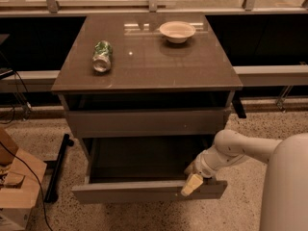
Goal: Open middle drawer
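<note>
So the wide flat grey-brown middle drawer (pixel 149 191) is sticking way out of the dark brown cabinet (pixel 144 76), down in the lower centre of the frame. Its long low front panel sits well forward of the taller grey-brown top drawer front (pixel 144 122) above it, and you can look straight into the dark inside. The robot's white arm (pixel 240 150) reaches in from the lower right, and the cream-tipped gripper (pixel 191 184) is right at the top edge of that front panel, near its right end, touching it as far as I can see. Honestly can't tell whether it's spread or pinched onto the panel from here. Up on the glossy cabinet top there's a crumpled green metal can (pixel 102 57) lying on its side toward the upper left, and a shallow cream bowl (pixel 177 31) near the back edge, well apart from the can. A brown cardboard box (pixel 19 191) sits on the speckled floor (pixel 240 215) at lower left.
</note>
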You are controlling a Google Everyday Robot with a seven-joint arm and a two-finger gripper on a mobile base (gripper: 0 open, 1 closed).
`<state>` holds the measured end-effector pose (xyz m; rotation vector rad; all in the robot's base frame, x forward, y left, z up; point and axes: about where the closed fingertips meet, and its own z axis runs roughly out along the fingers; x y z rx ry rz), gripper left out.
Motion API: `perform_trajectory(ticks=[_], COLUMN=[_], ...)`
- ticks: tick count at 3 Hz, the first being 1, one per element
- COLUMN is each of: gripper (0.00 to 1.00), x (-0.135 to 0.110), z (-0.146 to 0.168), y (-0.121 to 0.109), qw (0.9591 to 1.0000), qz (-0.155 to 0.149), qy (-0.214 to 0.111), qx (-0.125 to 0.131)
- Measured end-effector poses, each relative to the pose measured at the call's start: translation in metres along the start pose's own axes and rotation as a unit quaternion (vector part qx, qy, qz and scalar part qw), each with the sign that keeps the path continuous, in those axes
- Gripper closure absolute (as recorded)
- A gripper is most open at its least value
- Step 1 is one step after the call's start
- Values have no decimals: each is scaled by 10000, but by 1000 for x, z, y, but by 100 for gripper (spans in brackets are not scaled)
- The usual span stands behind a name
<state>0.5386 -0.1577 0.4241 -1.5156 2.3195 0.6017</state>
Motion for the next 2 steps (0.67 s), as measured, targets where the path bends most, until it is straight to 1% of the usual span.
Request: perform_trajectory(ticks=[1, 2], gripper=[0, 0], x=[32, 54], z=[-8, -2], y=[43, 75], qw=[9976, 9946], qz=[636, 901], qy=[44, 161], qx=[-252, -488])
